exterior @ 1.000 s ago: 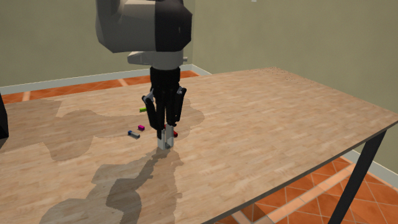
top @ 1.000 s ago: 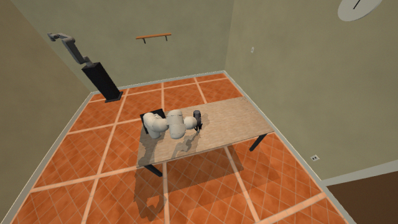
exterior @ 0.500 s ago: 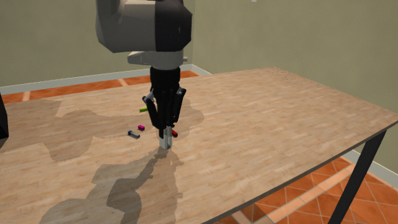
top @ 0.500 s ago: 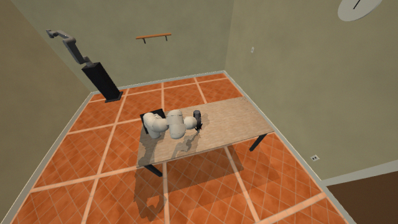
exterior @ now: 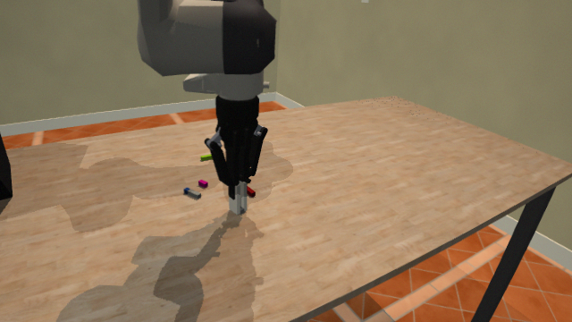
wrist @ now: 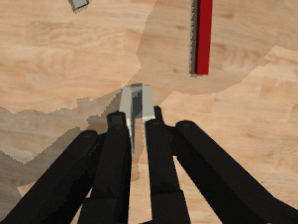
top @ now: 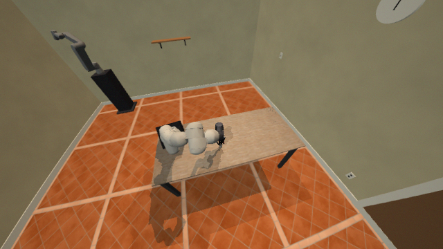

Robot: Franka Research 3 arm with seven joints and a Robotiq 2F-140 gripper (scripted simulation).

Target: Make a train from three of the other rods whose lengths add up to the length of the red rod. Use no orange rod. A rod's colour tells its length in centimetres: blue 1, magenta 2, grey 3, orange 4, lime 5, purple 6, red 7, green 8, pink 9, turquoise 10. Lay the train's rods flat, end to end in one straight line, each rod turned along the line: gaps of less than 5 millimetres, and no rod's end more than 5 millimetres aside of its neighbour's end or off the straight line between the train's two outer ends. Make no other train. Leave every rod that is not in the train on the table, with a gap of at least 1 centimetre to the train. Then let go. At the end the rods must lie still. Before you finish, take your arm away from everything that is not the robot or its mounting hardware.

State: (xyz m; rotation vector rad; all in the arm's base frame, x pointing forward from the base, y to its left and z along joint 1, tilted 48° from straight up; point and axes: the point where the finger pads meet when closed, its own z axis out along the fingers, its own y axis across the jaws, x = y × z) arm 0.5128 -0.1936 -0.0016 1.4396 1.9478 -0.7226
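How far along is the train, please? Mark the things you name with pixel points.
The blue rod (exterior: pixel 186 190) and grey rod (exterior: pixel 193 194) (wrist: pixel 79 4) look placed end to end. Whether the narrowed pincer (top: pixel 221 142) (exterior: pixel 238 210) (wrist: pixel 138 100) holds anything, I cannot tell. Left: a third rod in line, apparently another grey by length, then letting go and withdrawing.
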